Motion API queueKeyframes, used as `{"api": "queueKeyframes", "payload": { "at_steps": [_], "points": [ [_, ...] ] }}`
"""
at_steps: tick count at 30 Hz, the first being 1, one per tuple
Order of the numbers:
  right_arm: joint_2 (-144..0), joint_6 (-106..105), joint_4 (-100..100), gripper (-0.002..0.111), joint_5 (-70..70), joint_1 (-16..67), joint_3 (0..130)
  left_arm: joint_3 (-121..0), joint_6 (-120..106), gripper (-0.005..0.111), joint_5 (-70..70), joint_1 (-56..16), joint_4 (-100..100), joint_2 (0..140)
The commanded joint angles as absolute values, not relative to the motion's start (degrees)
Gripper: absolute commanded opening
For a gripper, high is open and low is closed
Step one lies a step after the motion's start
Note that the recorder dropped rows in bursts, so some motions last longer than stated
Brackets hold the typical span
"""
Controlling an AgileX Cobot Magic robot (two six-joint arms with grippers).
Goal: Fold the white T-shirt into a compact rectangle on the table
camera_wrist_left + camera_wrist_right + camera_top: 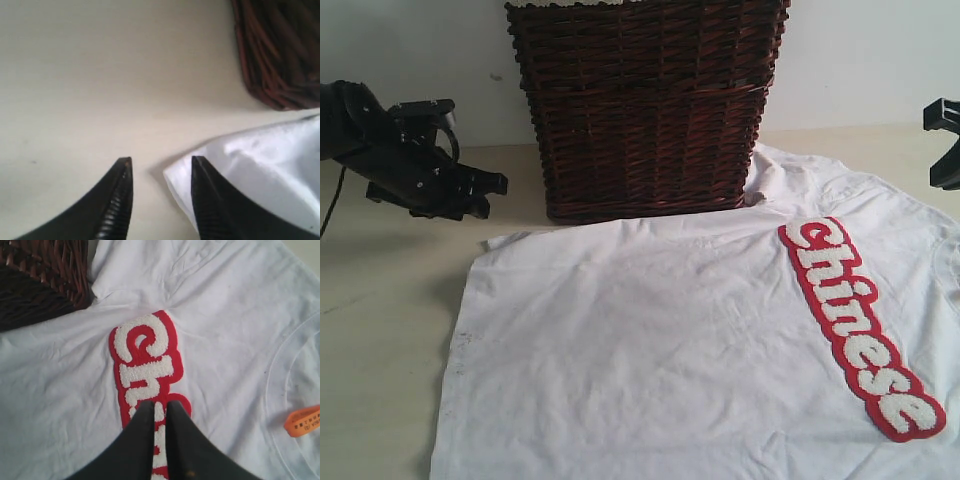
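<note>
Shirt (670, 340) lies flat on the table (380, 300) before the basket (645, 110), hem leftward, collar rightward. Left gripper (160, 162), fingers parted and empty, sits beside the hem corner (172, 177). Right gripper (159, 404) hovers nearly closed over the lettering (145, 360), seemingly empty.

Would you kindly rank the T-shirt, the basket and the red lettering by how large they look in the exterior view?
1. T-shirt, largest, though cut off by the frame.
2. Basket.
3. Red lettering, smallest.
</note>
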State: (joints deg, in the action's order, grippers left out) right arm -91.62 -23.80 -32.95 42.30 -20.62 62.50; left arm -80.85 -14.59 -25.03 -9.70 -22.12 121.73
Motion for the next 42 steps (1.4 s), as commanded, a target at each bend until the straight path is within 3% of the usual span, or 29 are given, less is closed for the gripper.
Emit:
{"api": "queueKeyframes", "payload": {
  "at_steps": [1, 7, 12, 14, 16, 20, 35, 42],
  "points": [
    [-91.12, -24.44, -33.15, 0.011, 42.16, -20.63, 62.68, -83.15, -17.19, 0.037, -31.73, -10.12, -23.29, 124.33],
    [-91.12, -24.44, -33.54, 0.011, 42.28, -20.63, 62.68, -83.32, -18.04, 0.008, -32.92, -10.6, -26.51, 124.48],
    [-91.12, -25.85, -34.94, 0.011, 42.51, -20.63, 62.68, -83.32, -16.18, 0.028, -33.41, -10.47, -26.51, 125.76],
    [-91.12, -25.9, -35.26, 0.011, 42.75, -20.63, 62.68, -83.32, -16.65, 0.032, -33.61, -10.47, -26.13, 126.52],
    [-91.12, -26.0, -35.26, 0.011, 43.13, -20.63, 62.68, -83.32, -16.65, 0.027, -34.0, -10.47, -25.38, 127.31],
    [-91.12, -26.68, -35.74, 0.011, 43.39, -20.63, 62.68, -83.32, -14.07, 0.0, -33.37, -9.89, -20.26, 127.7],
    [-91.12, -27.45, -36.11, 0.011, 43.15, -20.63, 62.68, -89.64, -7.24, 0.0, -33.35, -8.03, -14.97, 127.15],
    [-91.12, -27.45, -36.2, 0.011, 43.55, -20.63, 62.68, -90.7, -34.31, 0.0, -48.5, -8.29, -40.77, 126.46]
  ]
}}
